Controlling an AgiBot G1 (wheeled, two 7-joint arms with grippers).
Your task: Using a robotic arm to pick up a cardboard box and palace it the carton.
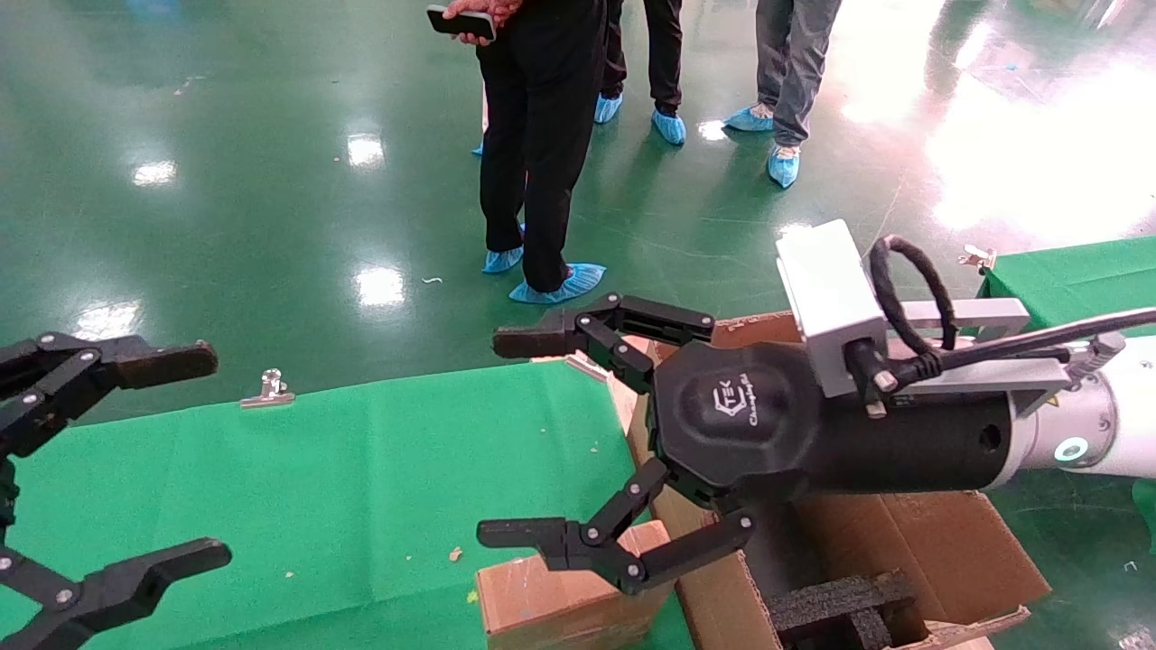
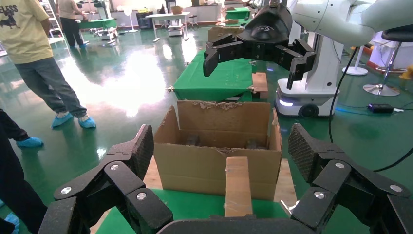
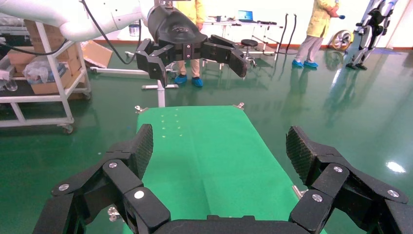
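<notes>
Head view shows the cardboard box [image 1: 560, 600] standing on the green table [image 1: 361, 487], at its near edge, just beside the carton [image 1: 948, 551]; from this angle I cannot tell if the two touch. The left wrist view also shows this box [image 2: 238, 185] in front of the carton wall [image 2: 214, 165].

The right gripper [image 1: 578, 438], on the white robotic arm [image 1: 1111, 424], hangs above the box with its fingers spread wide and nothing between them. One finger [image 1: 533, 537] seems to be over the box top, but well above it.

The left gripper [image 1: 135, 460] waits at the far left of the table, also spread wide and empty.

In my judgement the grasp is not yet made. The box is near the table edge, so an off-centre closing could push it off, or tip it against the carton. The ragged flap [image 1: 750, 329] could also catch the box on the way in.
</notes>
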